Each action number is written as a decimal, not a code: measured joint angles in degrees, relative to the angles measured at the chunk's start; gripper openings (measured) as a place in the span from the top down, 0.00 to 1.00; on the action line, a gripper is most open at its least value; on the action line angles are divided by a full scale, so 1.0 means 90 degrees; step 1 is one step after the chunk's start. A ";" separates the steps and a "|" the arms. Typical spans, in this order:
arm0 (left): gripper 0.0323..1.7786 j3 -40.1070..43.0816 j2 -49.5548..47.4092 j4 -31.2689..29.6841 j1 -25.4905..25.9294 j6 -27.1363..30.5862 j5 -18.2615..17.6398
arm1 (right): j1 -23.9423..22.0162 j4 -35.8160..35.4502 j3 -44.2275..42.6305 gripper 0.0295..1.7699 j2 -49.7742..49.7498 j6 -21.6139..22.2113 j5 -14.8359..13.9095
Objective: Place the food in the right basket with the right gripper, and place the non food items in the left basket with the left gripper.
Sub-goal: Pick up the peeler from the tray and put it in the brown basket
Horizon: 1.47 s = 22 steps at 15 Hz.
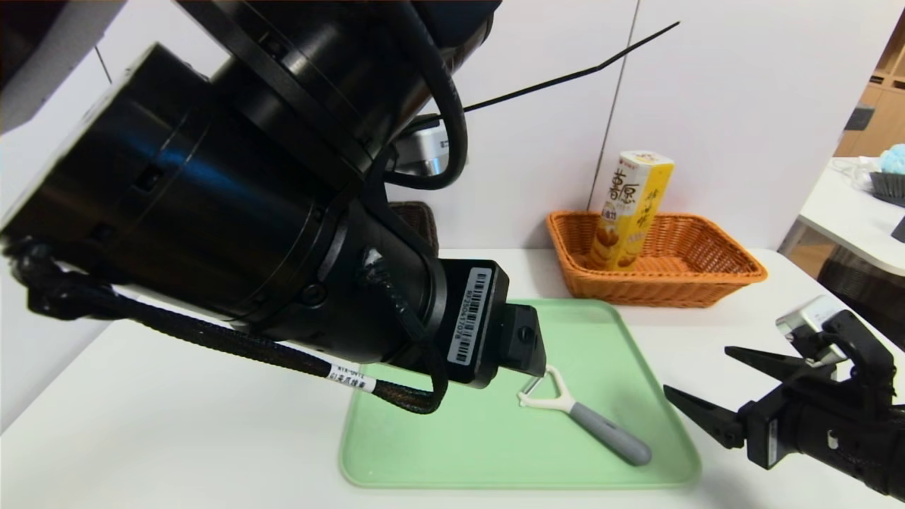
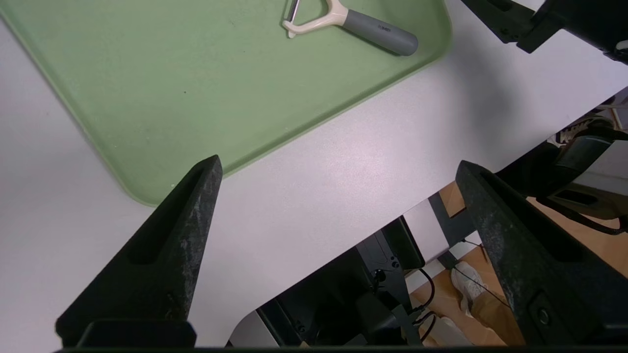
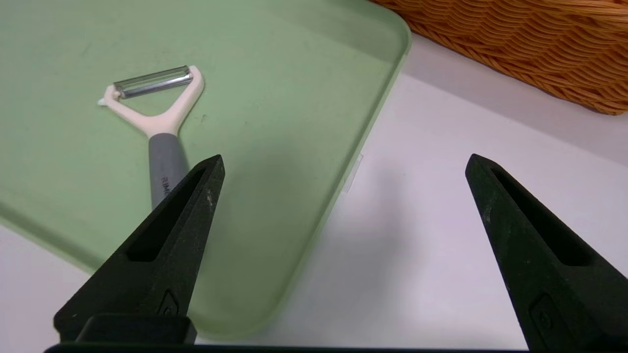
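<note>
A peeler with a white head and grey handle lies on the green tray. A yellow snack box stands in the orange right basket. Only a corner of the dark left basket shows behind my left arm. My left gripper hangs open and empty above the tray's near corner and the table's front edge, some way from the peeler. My right gripper is open and empty, low over the table beside the tray's right rim, with the peeler off to one side.
My left arm's bulk blocks the back part of the table's left half in the head view. The white wall stands just behind the baskets. A second table with objects is at the far right. The table's front edge lies under the left gripper.
</note>
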 joint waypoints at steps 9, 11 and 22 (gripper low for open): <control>0.05 0.0009 -0.0080 0.0008 -0.0012 -0.0012 -0.0001 | 0.0891 -0.1304 0.0503 0.04 0.0863 -0.1035 -0.0412; 0.05 0.0000 -0.0093 0.0003 -0.0047 -0.0018 -0.0001 | 0.0874 -0.1311 0.0585 0.04 0.0811 -0.1157 -0.0412; 0.05 -0.0051 -0.0096 -0.0003 -0.0138 -0.0030 0.0000 | 0.1071 -0.1285 0.0626 0.04 0.0535 -0.1224 -0.0391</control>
